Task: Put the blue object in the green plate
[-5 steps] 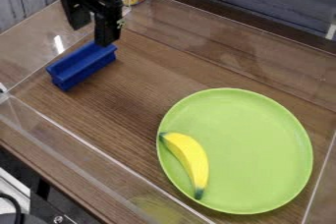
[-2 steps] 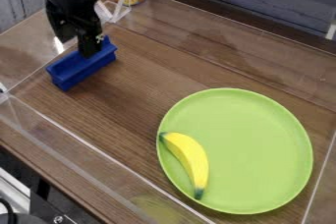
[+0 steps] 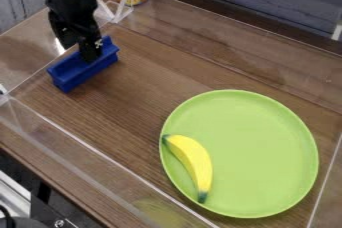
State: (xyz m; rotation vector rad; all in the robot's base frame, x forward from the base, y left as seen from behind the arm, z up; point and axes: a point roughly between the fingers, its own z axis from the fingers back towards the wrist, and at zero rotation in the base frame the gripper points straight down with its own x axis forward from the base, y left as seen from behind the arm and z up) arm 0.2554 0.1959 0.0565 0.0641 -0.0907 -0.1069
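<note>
Wood-grain table [image 3: 201, 67] under everything; the large round lime-green plate [image 3: 261, 147] holds only a smooth yellow banana [image 3: 191, 162]. Far left, the ridged royal-blue plastic block [image 3: 80, 67] lies on the table, the black claw [image 3: 79, 46] open directly over it.

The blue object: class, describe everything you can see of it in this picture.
The blue object is a royal-blue elongated block, plastic by its look, with raised ridges along its top. It lies flat on the wooden table at the upper left, running diagonally, far from the green plate. The open gripper points down over its far end; whether they touch cannot be told.
</note>
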